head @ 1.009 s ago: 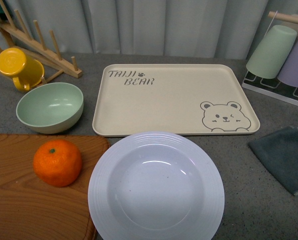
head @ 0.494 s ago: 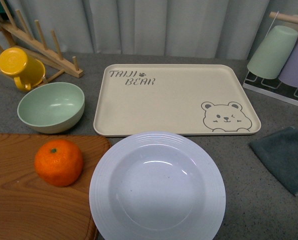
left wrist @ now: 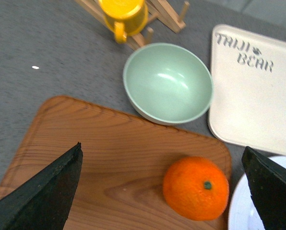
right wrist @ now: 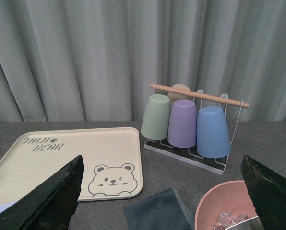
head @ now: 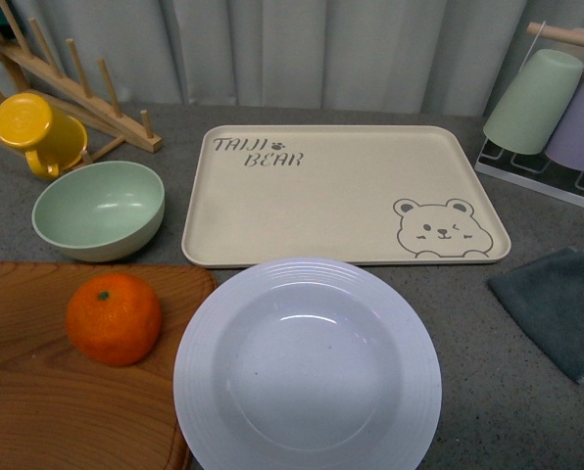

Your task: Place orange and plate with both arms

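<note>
The orange (head: 114, 318) sits on a wooden board (head: 47, 411). The white plate (head: 307, 367) lies beside it, just before the beige tray (head: 346, 196).

1. Orange (head: 114, 318): free all round on board (head: 37, 411); green bowl (head: 96, 245) near behind, plate (head: 192, 380) rim near right.
2. Far rim of plate meets tray (head: 341, 196) edge; bare table (head: 468, 392) to its right, then grey cloth (head: 557, 308).
3. Tray top unobstructed.

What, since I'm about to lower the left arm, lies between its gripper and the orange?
Nothing visible. The open left gripper hangs over the wooden board, with the orange lying uncovered on it; the green bowl stands beside the board.
</note>
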Tool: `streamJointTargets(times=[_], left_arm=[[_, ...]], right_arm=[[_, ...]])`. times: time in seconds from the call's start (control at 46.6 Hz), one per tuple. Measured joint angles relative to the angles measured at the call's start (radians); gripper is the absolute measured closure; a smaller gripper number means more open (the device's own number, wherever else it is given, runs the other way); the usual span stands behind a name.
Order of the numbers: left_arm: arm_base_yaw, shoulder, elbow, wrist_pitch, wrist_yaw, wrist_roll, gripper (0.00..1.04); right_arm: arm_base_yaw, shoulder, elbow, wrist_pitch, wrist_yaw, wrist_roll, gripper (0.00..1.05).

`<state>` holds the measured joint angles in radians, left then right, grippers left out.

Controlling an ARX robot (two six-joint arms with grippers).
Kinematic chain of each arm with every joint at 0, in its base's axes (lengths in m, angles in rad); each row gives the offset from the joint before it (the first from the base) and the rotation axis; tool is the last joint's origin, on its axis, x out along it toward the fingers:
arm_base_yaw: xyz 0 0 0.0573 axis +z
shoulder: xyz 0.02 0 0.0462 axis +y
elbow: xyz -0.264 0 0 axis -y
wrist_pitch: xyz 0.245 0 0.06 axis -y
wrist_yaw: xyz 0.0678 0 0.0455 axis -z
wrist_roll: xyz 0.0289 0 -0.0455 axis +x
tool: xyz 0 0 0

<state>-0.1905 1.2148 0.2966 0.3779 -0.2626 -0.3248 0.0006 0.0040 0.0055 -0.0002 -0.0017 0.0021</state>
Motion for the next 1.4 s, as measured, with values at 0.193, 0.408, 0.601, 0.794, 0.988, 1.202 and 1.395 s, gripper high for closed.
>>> streamJointTargets(times=[0.193, 0.408, 0.601, 0.794, 0.988, 1.202, 1.395], left_arm=[[-0.057, 0.292, 0.111, 0.056, 0.087, -0.014, 0.06], [-0.086, 0.438, 0.164, 0.069, 0.143, -0.013, 0.06], [-0.086, 0.517, 0.187, 0.067, 0.153, -0.011, 0.06], [-0.085, 0.560, 0.198, 0.067, 0.193, -0.013, 0.06], [-0.085, 0.609, 0.209, 0.067, 0.208, -0.014, 0.10], [-0.085, 0.612, 0.215, 0.067, 0.214, -0.018, 0.39], [-0.084, 0.586, 0.215, 0.051, 0.211, -0.022, 0.41]], right_arm=[[0.000, 0.000, 0.000, 0.000, 0.000, 0.000, 0.09], [0.000, 0.000, 0.000, 0.000, 0.000, 0.000, 0.09], [0.000, 0.000, 0.000, 0.000, 0.000, 0.000, 0.09], [0.000, 0.000, 0.000, 0.000, 0.000, 0.000, 0.09], [0.000, 0.000, 0.000, 0.000, 0.000, 0.000, 0.09], [0.000, 0.000, 0.000, 0.000, 0.000, 0.000, 0.09], [0.000, 0.000, 0.000, 0.000, 0.000, 0.000, 0.09]])
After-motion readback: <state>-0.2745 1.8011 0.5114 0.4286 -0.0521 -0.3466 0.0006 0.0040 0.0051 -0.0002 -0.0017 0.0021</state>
